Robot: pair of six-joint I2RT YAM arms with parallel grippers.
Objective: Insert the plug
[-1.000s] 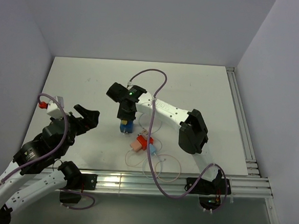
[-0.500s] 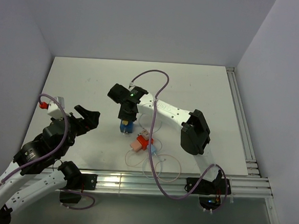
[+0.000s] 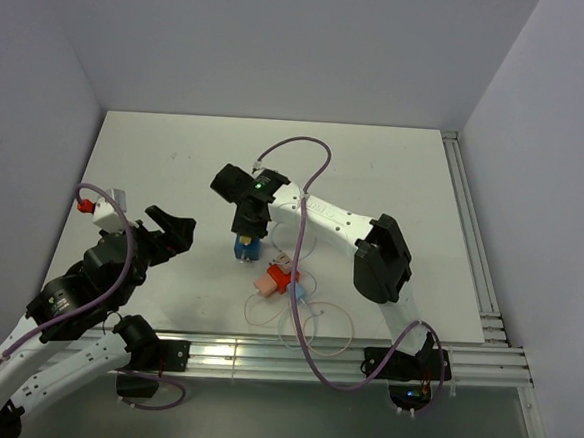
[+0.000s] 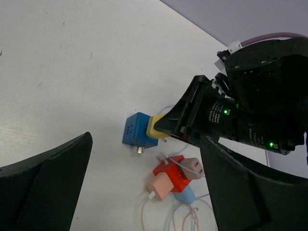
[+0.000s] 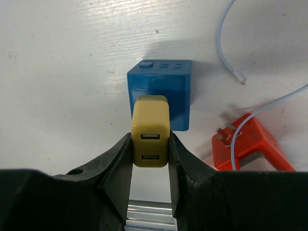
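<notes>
My right gripper (image 5: 150,144) is shut on a yellow plug (image 5: 150,130), a small charger block with two USB ports facing the camera. The plug's far end sits against the top face of a blue socket cube (image 5: 159,89) that stands on the white table; its prongs are hidden. From above, the right gripper (image 3: 249,224) points down onto the blue cube (image 3: 245,248). In the left wrist view the yellow plug (image 4: 156,129) meets the blue cube (image 4: 136,134) on its right side. My left gripper (image 3: 173,229) hangs open to the cube's left, holding nothing.
A red socket cube (image 3: 283,277) with pink plugs (image 4: 161,188) and a light blue plug (image 4: 185,197) lies just right of the blue cube, with thin cables (image 3: 310,326) looping towards the near edge. Aluminium rails (image 3: 262,357) line the near edge and the right side.
My right wrist has shifted very slightly to the right above the blue cube. The left arm has not moved.
</notes>
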